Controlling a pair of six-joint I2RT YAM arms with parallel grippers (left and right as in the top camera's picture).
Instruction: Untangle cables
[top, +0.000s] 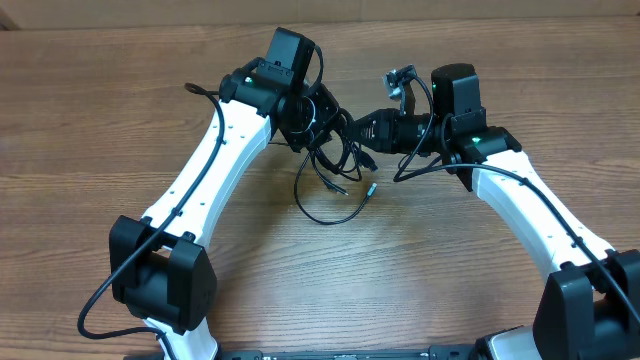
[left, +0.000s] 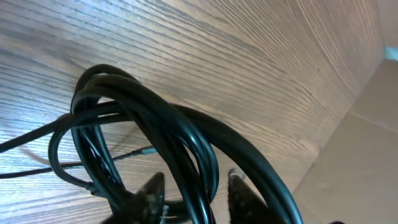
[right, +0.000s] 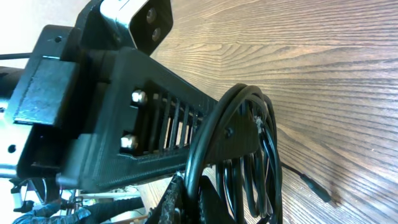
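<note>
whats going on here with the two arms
Two robot arms are working on a tangle of thin black cables in the middle of the wooden table. The left gripper has a looped bundle of them running between its fingers. The right gripper is at the same bundle, but its grip is hard to make out. The cables are not yet separated, and one loop trails onto the table.

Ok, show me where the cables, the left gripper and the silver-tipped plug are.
cables (left: 180, 127), left wrist view, on the looped strands of the bundle.
left gripper (left: 194, 198), left wrist view, midway between its fingertips.
silver-tipped plug (top: 373, 187), overhead view, on its metal tip.
</note>
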